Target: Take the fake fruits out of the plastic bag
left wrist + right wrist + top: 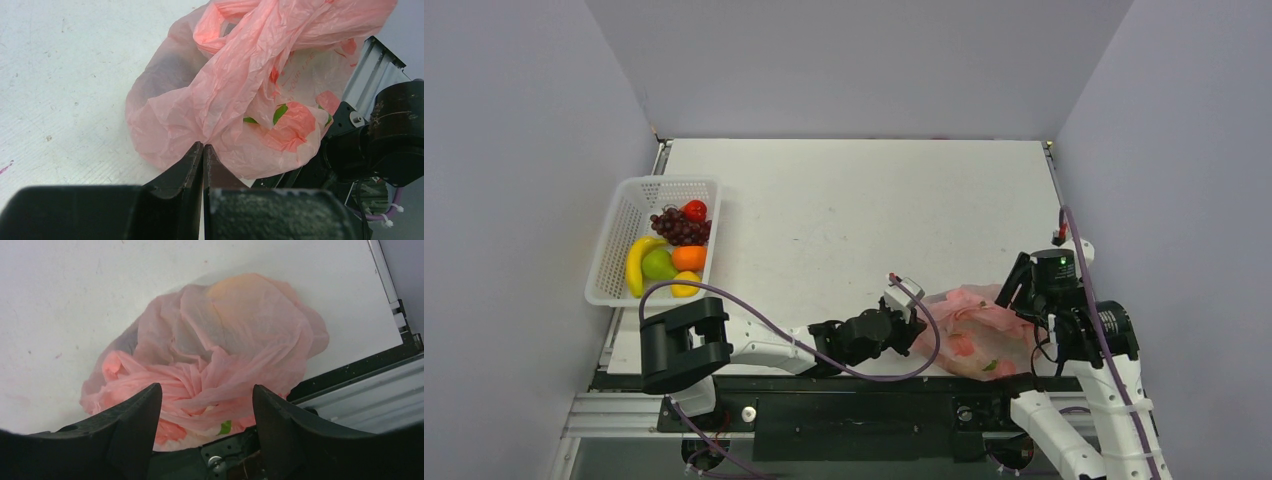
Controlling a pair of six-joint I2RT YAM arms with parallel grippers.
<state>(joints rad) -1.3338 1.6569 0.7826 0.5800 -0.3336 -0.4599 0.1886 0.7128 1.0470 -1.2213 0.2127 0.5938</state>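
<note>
left gripper (203, 146) pinching plastic bag (200, 95), right gripper (206, 388) (spread)

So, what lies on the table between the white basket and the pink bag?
Mostly bare table, as the top view shows. The left gripper sits at the bag's end, shut on the plastic bag, far from the white basket.

The pink plastic bag (972, 335) lies crumpled at the near right edge of the tabletop (854, 210). The fake fruits (674, 258), banana (635, 265), grapes (681, 227), orange (689, 258) and others, lie well apart from it in a white basket (616, 245).
</note>
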